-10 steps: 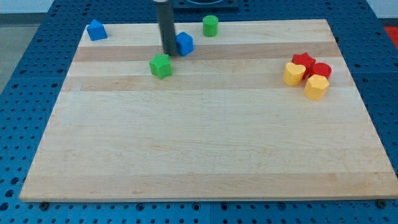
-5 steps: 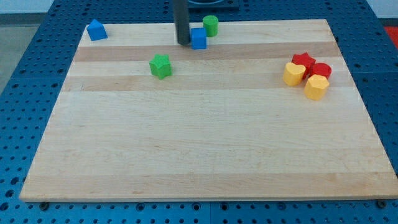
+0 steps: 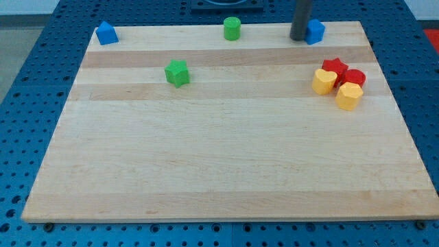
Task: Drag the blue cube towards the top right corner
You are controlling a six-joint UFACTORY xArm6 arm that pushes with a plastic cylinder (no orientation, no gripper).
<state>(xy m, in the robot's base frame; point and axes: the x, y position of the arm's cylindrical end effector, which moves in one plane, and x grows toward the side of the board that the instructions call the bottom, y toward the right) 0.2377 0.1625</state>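
Observation:
The blue cube [image 3: 315, 31] lies near the board's top edge, toward the view's top right. My tip [image 3: 298, 38] stands right against the cube's left side, touching it. The dark rod rises from there out of the view's top.
A blue house-shaped block [image 3: 105, 33] sits at the top left corner. A green cylinder [image 3: 232, 28] is at the top middle and a green star [image 3: 177, 72] lies left of centre. Two red blocks [image 3: 345, 72] and two yellow blocks [image 3: 336, 88] cluster at the right. The wooden board [image 3: 219, 151] rests on a blue pegboard.
My tip has slid far to the right along the top edge, pushing the blue cube from beside the green cylinder to near the top right corner. The other blocks have not moved.

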